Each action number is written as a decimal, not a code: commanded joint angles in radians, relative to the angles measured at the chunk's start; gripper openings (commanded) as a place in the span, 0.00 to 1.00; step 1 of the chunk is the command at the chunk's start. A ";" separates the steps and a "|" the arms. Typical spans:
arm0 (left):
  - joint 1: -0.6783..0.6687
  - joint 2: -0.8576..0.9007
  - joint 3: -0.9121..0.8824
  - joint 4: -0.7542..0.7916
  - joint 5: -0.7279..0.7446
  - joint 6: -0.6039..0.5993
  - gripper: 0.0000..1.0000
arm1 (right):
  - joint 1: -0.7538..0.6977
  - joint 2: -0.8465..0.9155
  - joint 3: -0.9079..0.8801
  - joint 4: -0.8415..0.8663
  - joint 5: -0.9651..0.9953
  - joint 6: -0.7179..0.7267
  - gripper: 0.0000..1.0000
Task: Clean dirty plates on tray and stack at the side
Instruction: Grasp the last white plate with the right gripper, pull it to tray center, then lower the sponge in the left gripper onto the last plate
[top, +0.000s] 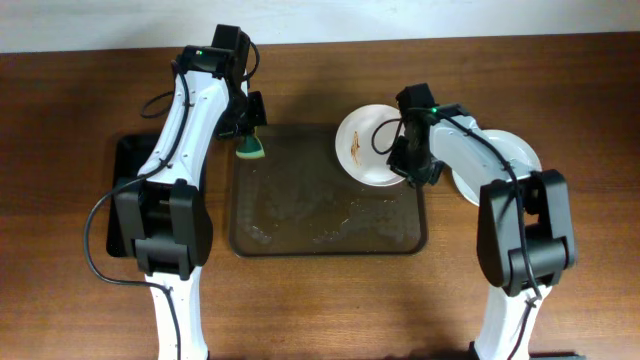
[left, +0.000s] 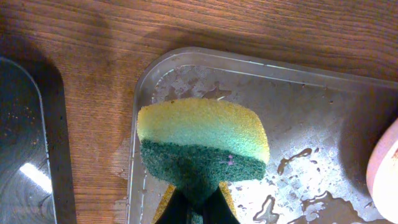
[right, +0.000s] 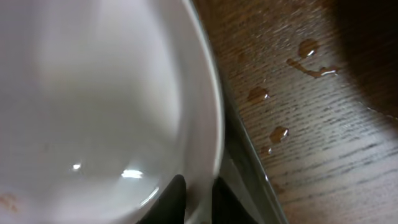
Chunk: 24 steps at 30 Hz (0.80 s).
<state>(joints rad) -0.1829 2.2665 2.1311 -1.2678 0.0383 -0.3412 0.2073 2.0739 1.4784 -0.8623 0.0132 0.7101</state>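
A white plate (top: 366, 143) with brown-orange sauce streaks rests over the tray's (top: 330, 245) far right corner. My right gripper (top: 408, 170) is closing on its rim; the right wrist view shows the rim (right: 205, 124) between the fingers (right: 198, 199). Another white plate lies on the table to the right, partly hidden by the arm. My left gripper (top: 247, 128) is shut on a yellow-and-green sponge (top: 250, 148) above the tray's far left corner. The left wrist view shows the sponge (left: 202, 137) squeezed between the fingers (left: 198, 208).
A smaller black tray (top: 122, 190) lies left of the brown tray, also in the left wrist view (left: 25, 143). The brown tray's floor (left: 311, 124) is wet with puddles. Water drops (right: 311, 59) lie on the wood table by the right gripper.
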 joint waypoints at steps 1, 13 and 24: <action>0.003 -0.004 0.011 0.000 0.007 -0.003 0.01 | 0.003 0.020 -0.005 -0.024 -0.008 0.008 0.04; 0.003 -0.004 0.011 0.003 0.007 -0.003 0.01 | 0.123 -0.010 0.000 -0.196 -0.209 -0.225 0.26; 0.003 -0.004 0.011 0.002 0.007 -0.003 0.01 | 0.081 0.045 0.194 -0.038 -0.133 -0.655 0.55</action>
<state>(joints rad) -0.1829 2.2665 2.1311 -1.2675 0.0383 -0.3412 0.2890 2.0781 1.6615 -0.8890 -0.1352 0.1329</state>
